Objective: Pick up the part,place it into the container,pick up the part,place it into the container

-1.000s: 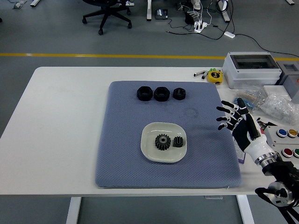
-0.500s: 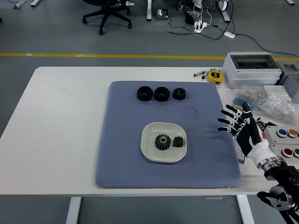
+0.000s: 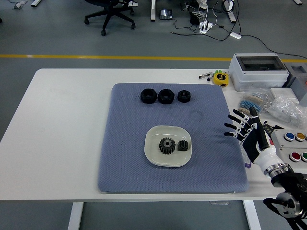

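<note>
At the right edge of the blue mat (image 3: pixel 120 143), the right robot hand (image 3: pixel 249 134) hangs with its fingers spread and nothing in it. Over the last second it has drawn back toward the counter's (image 3: pixel 62 120) near right corner, sinking lower and farther from the dish (image 3: pixel 153 158). Both parts lie inside that white dish at the mat's middle: the larger gear (image 3: pixel 167 145) and the smaller gear (image 3: pixel 183 145), just beside each other. By my reading, both placements are done and the arm is retreating to rest. 3 black nuts (image 3: pixel 165 96) sit in a row at the mat's far edge, untouched. No left robot hand shows.
</note>
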